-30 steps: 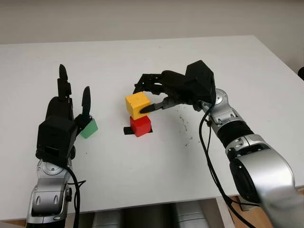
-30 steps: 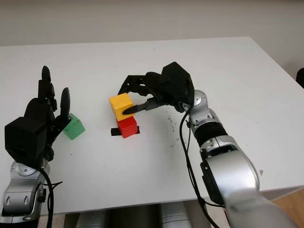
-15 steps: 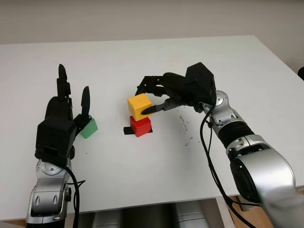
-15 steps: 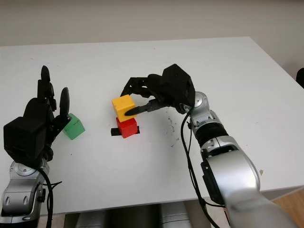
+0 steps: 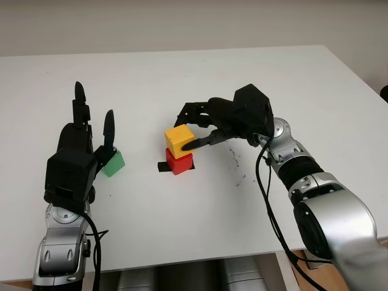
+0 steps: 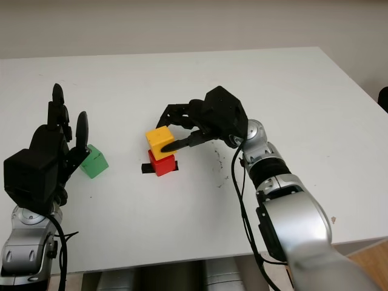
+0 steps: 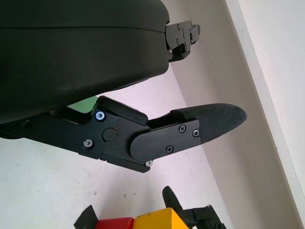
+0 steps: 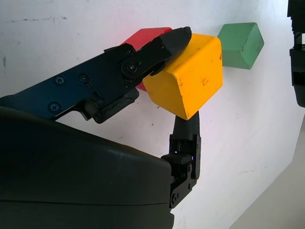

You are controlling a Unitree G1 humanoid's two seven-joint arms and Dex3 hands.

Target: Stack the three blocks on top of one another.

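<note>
The matte-black, blocky-shelled left hand [image 5: 76, 154] and right hand [image 5: 233, 118] each carry three jointed fingers [image 7: 200, 124] with small silver screws at the knuckles; both forearms are rounded, brushed-silver shells [image 5: 330, 218] with black ribbed wrist collars; thin black cables [image 5: 267, 200] loop alongside each arm.

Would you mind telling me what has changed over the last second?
The right hand, still gripping the yellow block, has carried it slightly toward the robot and lower over the red block. The green block and the open left hand beside it stayed put.
</note>
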